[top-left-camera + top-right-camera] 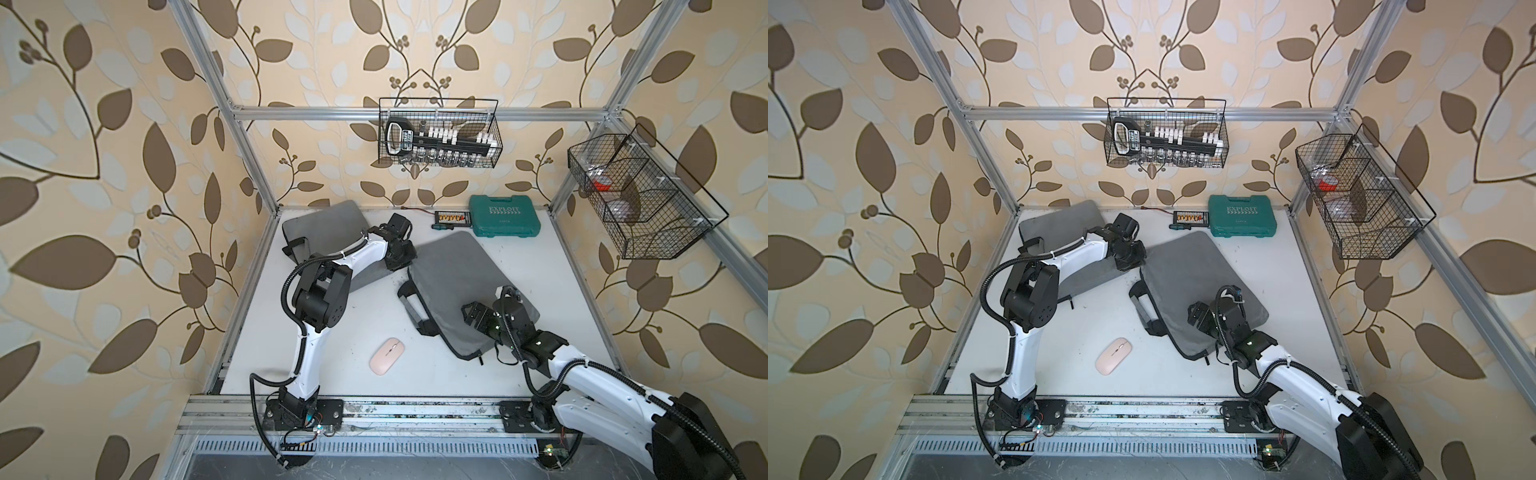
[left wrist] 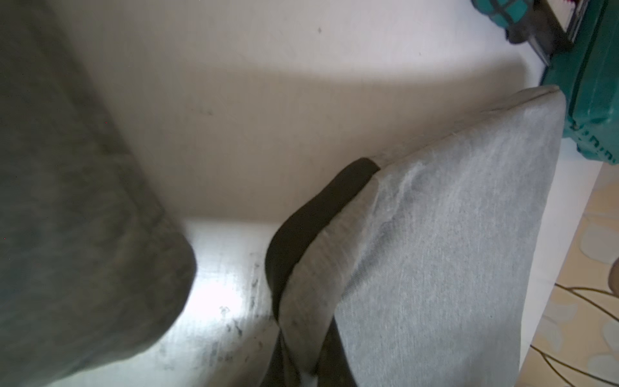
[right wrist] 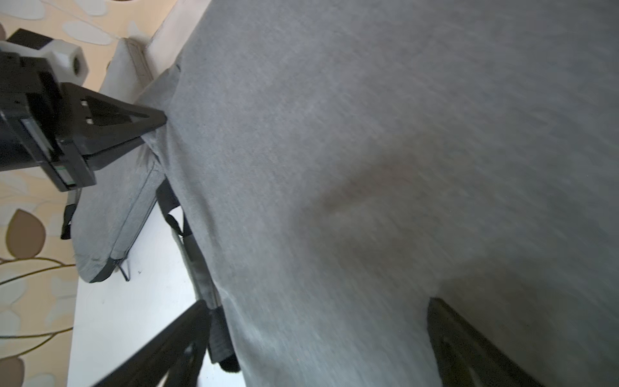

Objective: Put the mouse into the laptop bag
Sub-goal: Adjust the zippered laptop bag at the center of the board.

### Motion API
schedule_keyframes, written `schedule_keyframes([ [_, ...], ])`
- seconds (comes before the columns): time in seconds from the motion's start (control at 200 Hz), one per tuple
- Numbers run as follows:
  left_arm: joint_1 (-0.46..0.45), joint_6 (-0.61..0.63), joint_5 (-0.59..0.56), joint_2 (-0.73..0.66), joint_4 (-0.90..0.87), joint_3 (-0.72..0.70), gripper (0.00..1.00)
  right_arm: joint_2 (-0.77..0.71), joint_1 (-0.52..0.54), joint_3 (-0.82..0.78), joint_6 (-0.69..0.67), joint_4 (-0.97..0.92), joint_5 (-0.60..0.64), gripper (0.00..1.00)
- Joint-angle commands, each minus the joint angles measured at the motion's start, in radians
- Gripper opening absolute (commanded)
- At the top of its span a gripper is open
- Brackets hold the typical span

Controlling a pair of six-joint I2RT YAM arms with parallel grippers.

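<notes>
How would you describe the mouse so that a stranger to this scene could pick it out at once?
Find the white table, then its half nearest the camera. There, between the left arm and the nearer grey bag, lies the mouse, touching neither. It is the only pink thing on the table: small, oval and flat, unlike that big grey bag.

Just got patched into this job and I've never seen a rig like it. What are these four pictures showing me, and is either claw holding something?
Two white robot arms stand at a table, each ending in a two-fingered gripper. Two pictures look down from cameras overhead; two come from cameras on the wrists. On the table lie a pink mouse, a middle laptop bag, a second grey bag and a teal tool case. The left gripper is shut, pinching an edge of the middle laptop bag. The right gripper hangs open over that bag. The mouse lies free.
</notes>
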Motion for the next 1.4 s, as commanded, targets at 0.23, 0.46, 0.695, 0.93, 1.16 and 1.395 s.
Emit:
schedule_keyframes([
  [0.23,0.08,0.04,-0.053,0.04,-0.021,0.135,0.0,-0.08,0.004,-0.05,0.023,-0.05,-0.003,0.99],
  [0.46,0.108,0.07,-0.033,0.112,-0.019,0.219,0.13,0.108,0.066,-0.026,0.023,0.039,-0.036,0.99],
  [0.695,0.109,0.064,-0.048,0.152,-0.074,0.284,0.54,0.199,0.222,0.025,0.027,0.021,0.043,0.99],
  [0.93,0.109,0.009,-0.016,-0.079,0.014,-0.012,0.97,0.23,0.384,0.025,-0.005,0.017,0.147,0.75],
  [1.16,0.109,-0.045,-0.082,-0.487,0.109,-0.42,0.99,0.346,0.418,0.063,0.005,-0.012,0.195,0.55],
  [1.395,0.109,-0.082,-0.085,-0.802,0.174,-0.702,0.99,0.363,0.432,0.073,0.04,-0.05,0.23,0.44],
])
